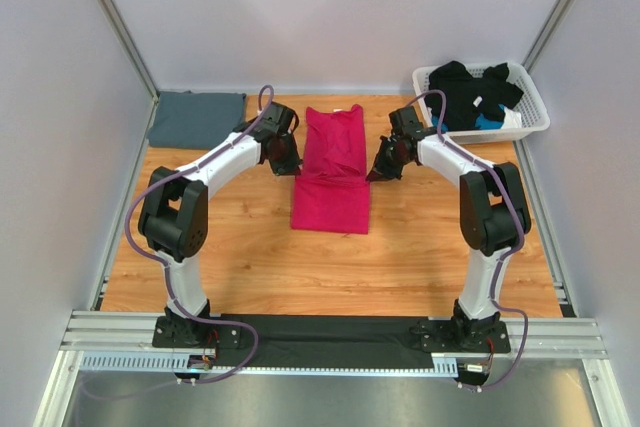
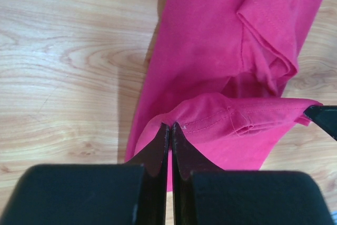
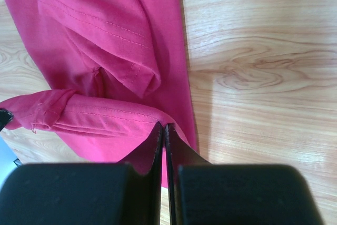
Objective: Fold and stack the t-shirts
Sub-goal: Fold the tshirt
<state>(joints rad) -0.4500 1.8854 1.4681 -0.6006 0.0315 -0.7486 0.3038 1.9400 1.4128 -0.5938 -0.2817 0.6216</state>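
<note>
The magenta-pink t-shirt (image 1: 333, 169) lies as a long narrow strip in the middle of the table, its near hem lifted and folded over. My left gripper (image 1: 285, 162) is shut on the hem's left corner; the left wrist view shows the pink cloth (image 2: 221, 67) pinched at my gripper (image 2: 169, 126). My right gripper (image 1: 382, 169) is shut on the hem's right corner; the right wrist view shows the shirt (image 3: 105, 40) pinched at my gripper (image 3: 162, 126). The slate blue-grey t-shirt (image 1: 196, 117) lies folded flat at the far left corner.
A white lattice basket (image 1: 527, 102) at the far right holds dark clothes (image 1: 470, 92). Grey walls and metal rails enclose the wooden table (image 1: 240, 247).
</note>
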